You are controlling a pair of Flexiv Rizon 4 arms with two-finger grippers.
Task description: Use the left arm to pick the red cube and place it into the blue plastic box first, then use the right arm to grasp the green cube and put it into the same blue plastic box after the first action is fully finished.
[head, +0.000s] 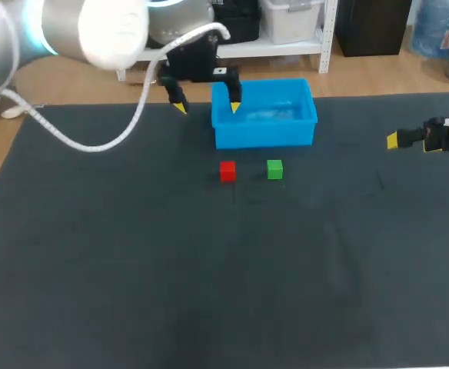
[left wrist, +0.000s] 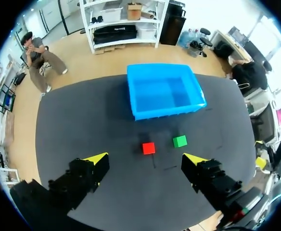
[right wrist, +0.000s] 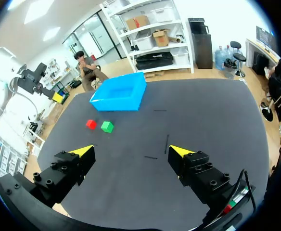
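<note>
Left fingers [left wrist: 95, 160] are standing wide, holding nothing, hovering high. Red cube [left wrist: 148, 147] is lying ahead between them on surface [head: 132, 254], near box [head: 263, 135], green cube [left wrist: 179, 141] just beside. Judgement: descend centring on red, clearing green. Right fingers [right wrist: 83, 152] are standing wide, empty, off aside. Left wrist view is showing that alignment; head view is showing both arms' placing.

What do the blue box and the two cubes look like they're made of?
The blue box looks like moulded plastic, smooth and slightly glossy, with a pale sheen on its floor. The red cube and green cube are evenly coloured and matt; whether they are painted wood, foam or plastic can't be told.
</note>
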